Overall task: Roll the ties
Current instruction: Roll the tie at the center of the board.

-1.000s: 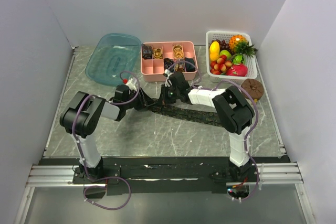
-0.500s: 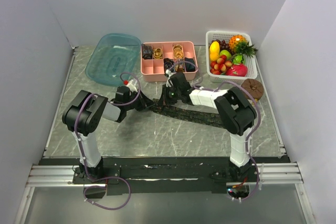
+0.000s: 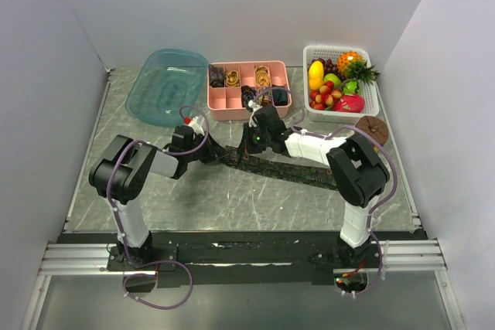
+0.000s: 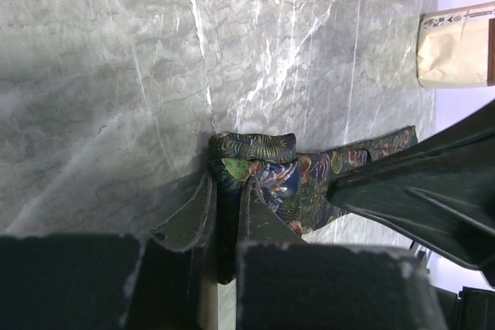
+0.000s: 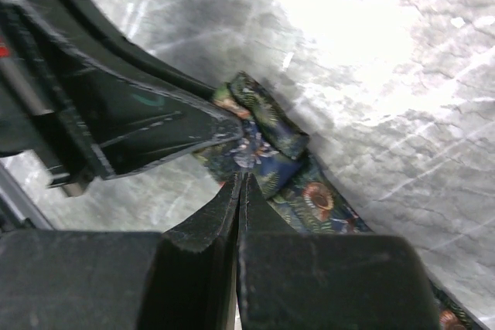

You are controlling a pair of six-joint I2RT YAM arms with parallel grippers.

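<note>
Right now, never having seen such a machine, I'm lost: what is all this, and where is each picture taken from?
These are two robot arms bolted to a marble table. One picture looks down from above; the other two come from cameras on each wrist. The left arm and right arm meet over a leaf-patterned necktie lying flat. The left jaws pinch its folded end; the right jaws are shut, tips against that fold. Behind stand a pink tray of rolled ties, a blue tub and a basket of fruit.
</note>
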